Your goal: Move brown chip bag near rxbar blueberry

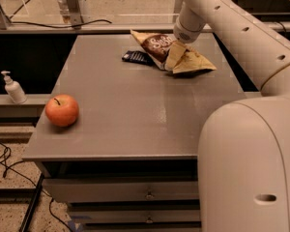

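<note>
Table top (135, 115): bare grey surface runs across the centre and lower middle of the frame, open to approach from the front edge. Obstacles: apple (62, 110) near the table's left edge; brown chip bag (193, 62) and, just beside it on its left, rxbar blueberry (137, 57), both at upper centre. The gripper (175, 53) sits at the bag. The arm (241, 30) slants from upper centre to the right edge, barring that side. The robot's body (251, 168) fills the lower right. A pump bottle (13, 88) stands off the table at far left.
</note>
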Action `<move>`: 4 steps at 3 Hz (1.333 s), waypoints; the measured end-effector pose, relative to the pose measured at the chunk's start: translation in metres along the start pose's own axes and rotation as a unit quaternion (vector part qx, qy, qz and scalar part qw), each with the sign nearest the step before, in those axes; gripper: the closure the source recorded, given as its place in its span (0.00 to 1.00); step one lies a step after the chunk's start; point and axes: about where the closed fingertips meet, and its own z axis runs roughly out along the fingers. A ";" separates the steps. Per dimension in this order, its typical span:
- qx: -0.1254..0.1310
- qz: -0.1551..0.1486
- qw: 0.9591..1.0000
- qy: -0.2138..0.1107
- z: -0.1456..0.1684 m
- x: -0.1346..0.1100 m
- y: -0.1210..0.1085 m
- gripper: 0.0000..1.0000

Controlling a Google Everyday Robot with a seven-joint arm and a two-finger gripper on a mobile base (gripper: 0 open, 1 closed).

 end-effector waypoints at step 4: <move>-0.036 0.094 0.991 -0.090 -0.103 0.011 -0.005 0.00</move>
